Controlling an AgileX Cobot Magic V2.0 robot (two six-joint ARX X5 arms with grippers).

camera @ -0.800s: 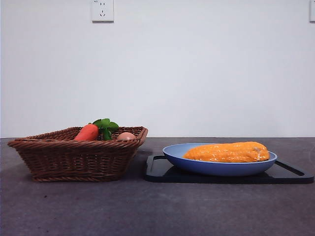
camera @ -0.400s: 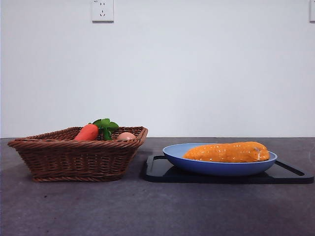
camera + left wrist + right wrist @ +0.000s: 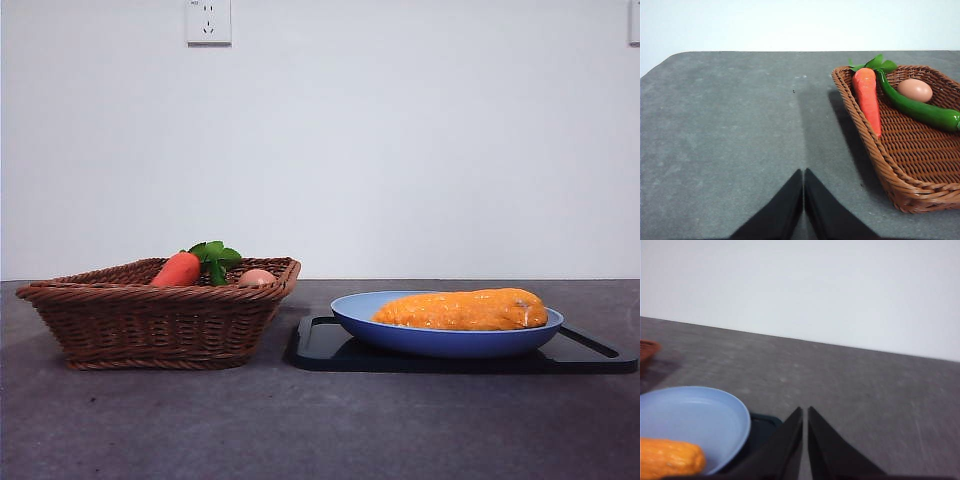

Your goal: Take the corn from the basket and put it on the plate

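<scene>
The corn (image 3: 462, 310) lies lengthwise on the light-blue plate (image 3: 440, 342), which sits on a flat black tray (image 3: 330, 350) on the grey desk (image 3: 300, 430); in the right wrist view only one end of the corn (image 3: 670, 464) shows, resting inside the plate's rim (image 3: 737, 427). Just beside the tray stands the brown woven basket (image 3: 150, 320), not touching it as far as the front view tells. Inside the basket (image 3: 910, 165) lie a carrot (image 3: 868, 97) with green leaves, a long green pepper (image 3: 917, 107) and a pale egg (image 3: 915, 90) (the pepper is hidden behind the rim in the front view, where only the carrot (image 3: 178, 269) and the egg (image 3: 256, 277) peek above it). The left gripper (image 3: 803, 200) hangs over bare desk beside the basket, its fingers pressed together with nothing between them. The right gripper (image 3: 805, 440) hangs near the plate's edge and the tray's corner, its fingers likewise together and holding nothing. Neither arm shows in the front view. A white wall socket (image 3: 208, 21) sits high on the wall behind.
</scene>
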